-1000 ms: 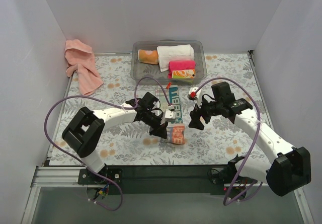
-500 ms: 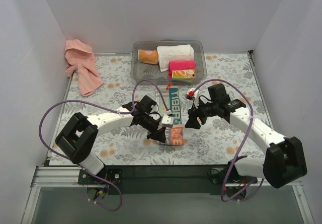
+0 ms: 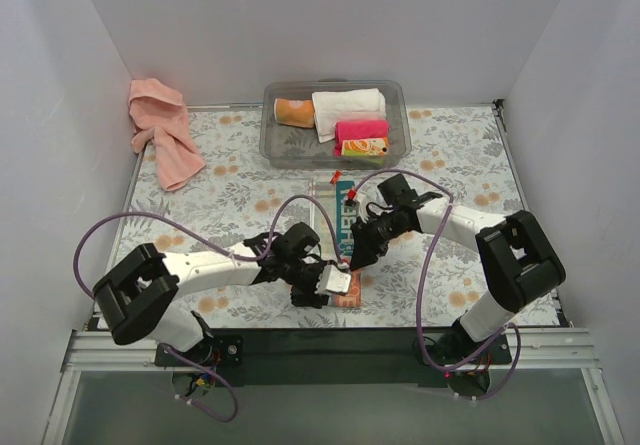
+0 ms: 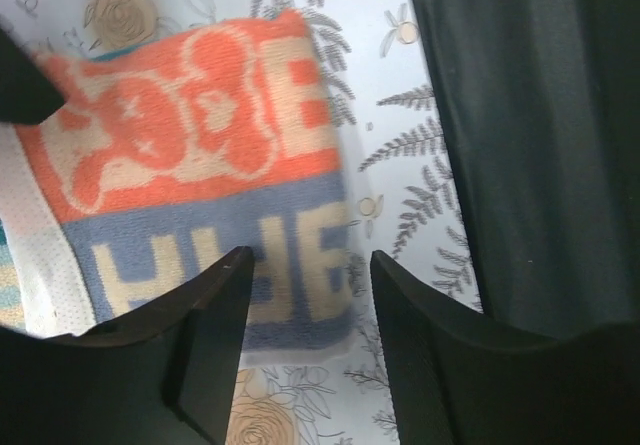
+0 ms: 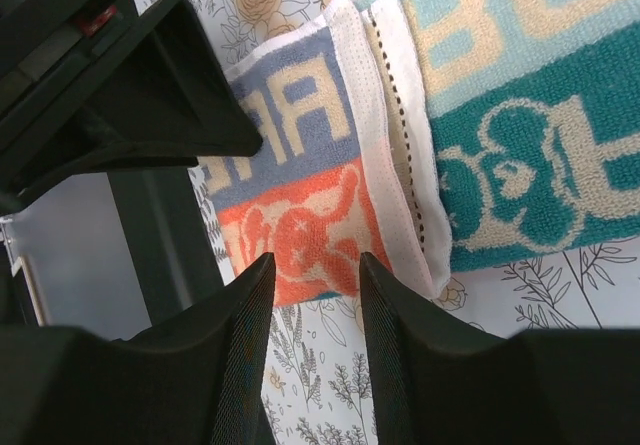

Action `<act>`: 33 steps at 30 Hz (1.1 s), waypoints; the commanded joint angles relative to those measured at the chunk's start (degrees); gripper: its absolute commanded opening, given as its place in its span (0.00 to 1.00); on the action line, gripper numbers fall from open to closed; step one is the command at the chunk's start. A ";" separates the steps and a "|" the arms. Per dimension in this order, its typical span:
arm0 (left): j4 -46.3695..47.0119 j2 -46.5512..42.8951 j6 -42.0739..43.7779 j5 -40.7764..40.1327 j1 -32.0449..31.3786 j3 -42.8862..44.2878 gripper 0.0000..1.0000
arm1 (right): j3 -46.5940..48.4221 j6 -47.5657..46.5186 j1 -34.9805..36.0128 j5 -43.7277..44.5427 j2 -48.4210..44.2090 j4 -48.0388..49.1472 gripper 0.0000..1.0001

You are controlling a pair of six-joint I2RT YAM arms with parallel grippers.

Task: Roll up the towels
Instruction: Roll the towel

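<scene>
The patterned cloth (image 3: 344,203) is laid lengthwise from 12 to 6; its 6 o'clock end is met by the left jaws, spread like the right jaws

The patterned cloth (image 4: 200,165) carried woven lettering. In the left wrist view, cream block letters on its blue band read something like "HUG" or "HUB", though the last letter was blurred and partly covered. In the right wrist view, the same blue band (image 5: 290,115) showed "AR", cut off at the edge. The teal band beside it held larger cream letters, one of them a "B". From the top camera, the white letters on the teal strip (image 3: 344,208) were too small to read.
</scene>
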 commanded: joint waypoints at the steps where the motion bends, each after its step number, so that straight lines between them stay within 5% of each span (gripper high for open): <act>1: 4.56 -7.20 2.54 -7.96 -3.71 -2.58 0.48 | 3.28 2.27 0.92 -1.52 -1.87 1.85 0.39; 9: 7.56 -6.07 2.54 -17.38 -10.83 -4.70 0.50 | 1.98 3.24 5.57 0.07 0.49 2.46 0.38; 16: 9.40 -2.20 3.68 -20.71 -12.86 -5.40 0.42 | -0.32 2.28 5.84 2.00 8.74 4.57 0.36; 19: 7.66 0.61 2.81 -21.43 -12.95 -3.91 0.29 | 0.38 2.10 5.84 3.14 10.86 5.28 0.34; 24: 2.74 -2.18 -1.05 -12.39 -11.90 -0.74 0.10 | 1.00 1.84 5.76 4.81 10.08 6.15 0.34; 33: -1.32 -0.19 -8.18 4.22 0.92 5.32 0.07 | -2.08 0.61 5.93 5.35 6.83 6.77 0.35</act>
